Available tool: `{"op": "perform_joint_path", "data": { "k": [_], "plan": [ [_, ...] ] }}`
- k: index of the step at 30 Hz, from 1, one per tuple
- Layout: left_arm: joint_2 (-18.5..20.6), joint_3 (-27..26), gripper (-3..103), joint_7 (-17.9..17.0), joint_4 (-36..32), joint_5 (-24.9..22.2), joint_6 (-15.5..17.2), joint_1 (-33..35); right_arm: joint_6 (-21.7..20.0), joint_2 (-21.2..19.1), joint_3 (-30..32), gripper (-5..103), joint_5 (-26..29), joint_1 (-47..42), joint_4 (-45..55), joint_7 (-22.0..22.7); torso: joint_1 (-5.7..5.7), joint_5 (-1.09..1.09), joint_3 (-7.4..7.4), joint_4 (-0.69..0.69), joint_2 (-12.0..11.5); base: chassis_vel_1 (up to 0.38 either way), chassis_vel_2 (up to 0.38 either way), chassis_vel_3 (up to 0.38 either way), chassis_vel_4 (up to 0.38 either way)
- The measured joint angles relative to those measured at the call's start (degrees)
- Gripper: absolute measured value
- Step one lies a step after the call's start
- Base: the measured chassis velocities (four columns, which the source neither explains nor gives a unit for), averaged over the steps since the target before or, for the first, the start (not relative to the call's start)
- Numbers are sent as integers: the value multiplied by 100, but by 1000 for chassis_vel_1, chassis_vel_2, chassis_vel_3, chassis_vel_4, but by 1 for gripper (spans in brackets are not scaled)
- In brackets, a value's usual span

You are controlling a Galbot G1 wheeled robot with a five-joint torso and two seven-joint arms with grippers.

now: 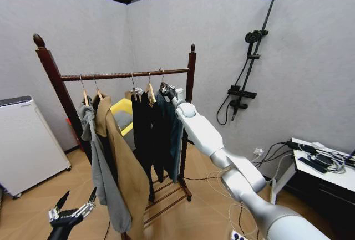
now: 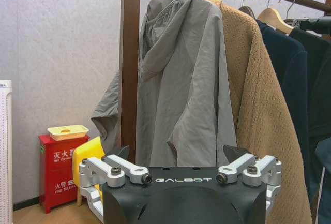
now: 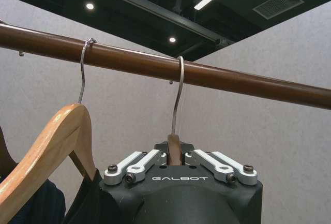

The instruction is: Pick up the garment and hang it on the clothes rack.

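Garment (image 1: 173,132) hangs from the clothes rack (image 1: 125,75) bar, right tool (image 1: 168,91) clamped on its hanger neck.

The right end effector (image 1: 169,92) hides the neck of the garment (image 1: 172,134) hanger. In the right wrist view, the clothes rack (image 3: 217,77) bar runs off both edges. The left end effector hides the rack post's lower part in the left wrist view.

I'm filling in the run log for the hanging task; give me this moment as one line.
phase: hanging | right tool: shut on garment hanger, hook over clothes rack bar | left tool: open, low, idle | grey hooded coat on rack
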Motion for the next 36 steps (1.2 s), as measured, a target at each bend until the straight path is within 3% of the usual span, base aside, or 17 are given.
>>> {"op": "perform_joint_path", "data": {
  "k": [6, 12, 14, 16, 17, 20, 22, 23, 25, 26, 28, 29, 31, 32, 34, 35, 36],
  "plan": [
    [0, 0, 100, 0, 0, 0, 0, -1, -338, -146, 49, 10, 144, -335, 556, 119, -2, -1, -2, 0, 1, 0, 0, 0, 0],
    [0, 0, 100, 2, 0, 0, 0, 0, -763, -619, 128, 37, 286, -967, 1815, 273, -1, 2, 0, -1, 0, 0, 0, 0, 0],
    [0, 0, 100, 2, 0, 0, 0, 0, -785, -648, 133, 37, 301, -1001, 1893, 278, -1, 1, -1, 0, 0, 0, 0, 0, 0],
    [0, 0, 100, 0, 0, 0, 0, 0, -1008, -1038, 274, 47, 499, -1514, 3029, 383, -1, 1, -1, 0, 0, 0, 0, 0, 0],
    [0, 0, 100, -3, 0, 0, 0, 0, -1051, -1311, 448, 58, 463, -1859, 3568, 448, -2, 0, -1, 2, 1, 0, 0, 0, 0],
    [0, 0, 100, -1, 0, 0, 0, -1, -1082, -1591, 632, 64, 260, -2186, 3962, 571, -2, 2, -1, 1, 0, 0, 0, 0, 0],
    [0, -1, 100, -2, 0, 0, 0, 0, -1085, -2173, 978, 75, 16, -2860, 4613, 771, -1, 1, -1, 0, 0, 0, 0, 0, 0],
    [0, -1, 100, -2, 0, 0, 0, 0, -1085, -2173, 978, 75, 16, -2860, 4613, 771, -1, 1, -1, 0, 0, 0, 0, 0, 0],
    [0, 0, 100, 2, 0, 0, 0, 0, -1114, -2755, 1606, 85, 34, -3946, 5467, 936, -1, 6, 0, -3, 0, 0, 0, 0, 0],
    [0, 0, 100, 2, 0, 0, 0, 0, -1114, -2755, 1606, 85, 34, -3946, 5467, 936, -1, 6, 0, -3, 0, 0, 0, 0, 0],
    [0, 0, 100, 2, 0, 0, 0, 0, -1139, -2995, 2532, 95, 15, -5224, 6276, 966, -2, -1, -2, -2, 2, 0, 0, 0, 0],
    [0, 0, 100, 2, 0, 0, 0, 0, -1139, -2995, 2532, 95, 15, -5224, 6276, 966, -2, -1, -2, -2, 2, 0, 0, 0, 0],
    [0, 0, 100, 2, 0, 0, 0, 0, -1088, -2859, 3359, 100, -58, -6823, 7122, 1077, -2, 5, -1, -3, 1, 0, 0, 0, 0],
    [0, 0, 100, 2, 0, 0, 0, 0, -1088, -2859, 3359, 100, -58, -6823, 7122, 1077, -2, 5, -1, -3, 1, 0, 0, 0, 0],
    [0, 0, 100, 0, 0, 0, 0, 0, -822, -2329, 3916, 100, -271, -8491, 7745, 1139, -3, 1, -2, -3, 2, 0, 0, 0, 0],
    [0, 0, 100, 0, 0, 0, 0, 0, -822, -2329, 3916, 100, -271, -8491, 7745, 1139, -3, 1, -2, -3, 2, 0, 0, 0, 0],
    [0, 0, 100, 0, 0, 0, 0, 0, -569, -2035, 4022, 100, -460, -9131, 7823, 1138, -3, 2, -2, -4, 2, 0, 0, 0, 0]
  ]
}}
